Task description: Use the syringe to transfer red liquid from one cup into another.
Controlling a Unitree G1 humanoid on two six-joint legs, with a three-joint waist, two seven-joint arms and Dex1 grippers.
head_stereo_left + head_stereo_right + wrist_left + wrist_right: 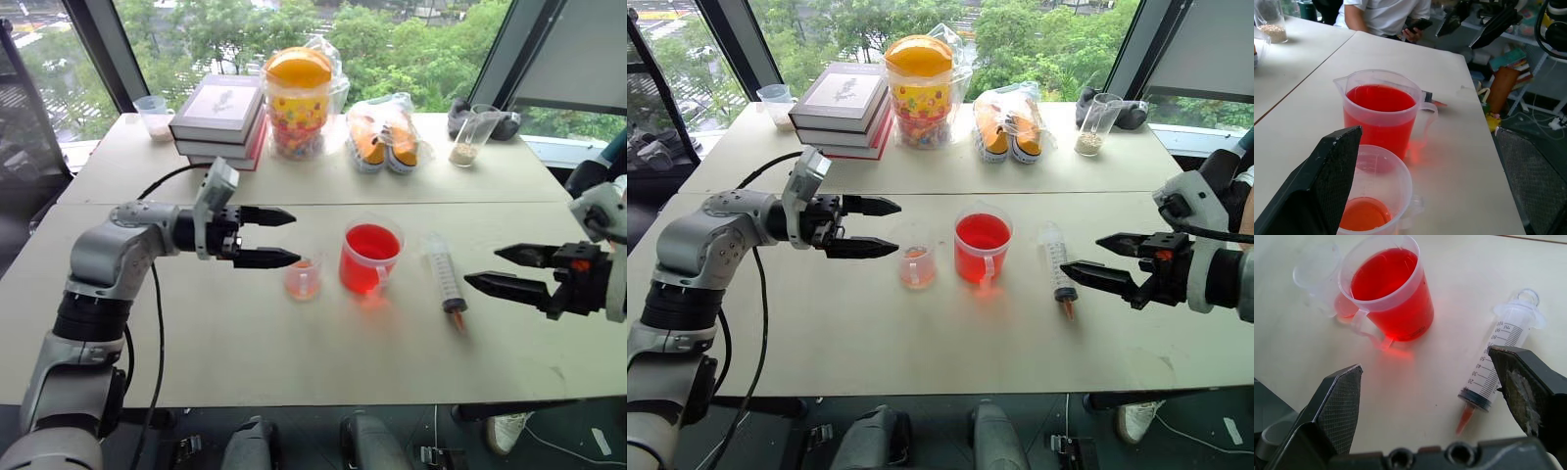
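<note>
Left eye view: the syringe [445, 273] is seen lying flat on the pale worktop [294, 352], orange-red tip toward the near edge, just beside the measuring cup [369, 257], which is well filled with red liquid [370, 243]. The small beaker [303, 278] stands on the cup's other side, close to it, with a shallow pinkish layer at its bottom. The left tool [284, 237] is held above the worktop just beside the beaker, its two black fingers spread wide and nothing gripped. The right tool [495, 268] is held near the syringe, apart from it, fingers likewise spread and empty. Nothing lies between either tool and the three task things. Along the far side of the worktop are found a stack of books [221, 119], a candy jar with an orange lid [298, 102], a bagged pair of small shoes [384, 135], a tall cup with beige grains [470, 135] and a cup with white powder [155, 116]. A black cable [157, 294] is draped over the worktop by the left arm.
</note>
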